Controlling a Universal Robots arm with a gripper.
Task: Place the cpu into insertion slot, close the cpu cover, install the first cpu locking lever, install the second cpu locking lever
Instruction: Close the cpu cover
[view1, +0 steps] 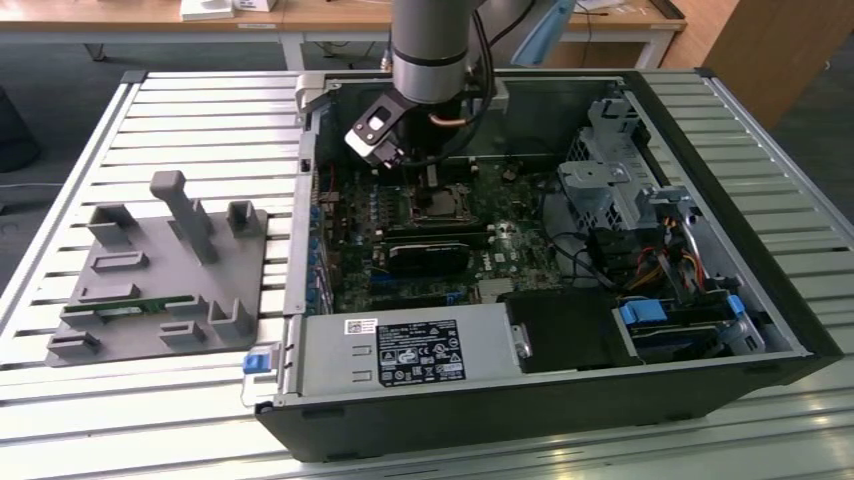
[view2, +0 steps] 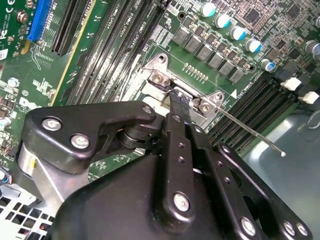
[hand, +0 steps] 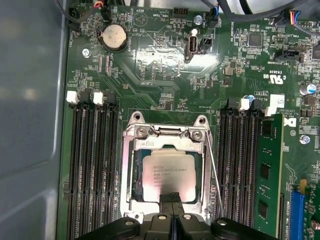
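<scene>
1. The gripper (hand: 170, 196), fingers pinched together w/ nothing between them, hangs low over one edge of the cpu (hand: 167, 172).
2. We see the cpu lying in the insertion slot (hand: 137, 172), its metal top showing thru the window of the cpu cover (hand: 127, 170), which lies flat around it.
3. In the second wrist view, the fingertips (view2: 178, 102) sit at the cover's rim, btwn two screws.
4. A thin locking lever (view2: 250, 132) angles out from the socket over the memory slots (hand: 92, 165).
5. In the exterior view, the arm (view1: 434, 50) reaches down into the open computer case (view1: 747, 330) on a slatted table (view1: 80, 130). A grey fixture block (view1: 134, 270) sits at the exterior view's left.
</scene>
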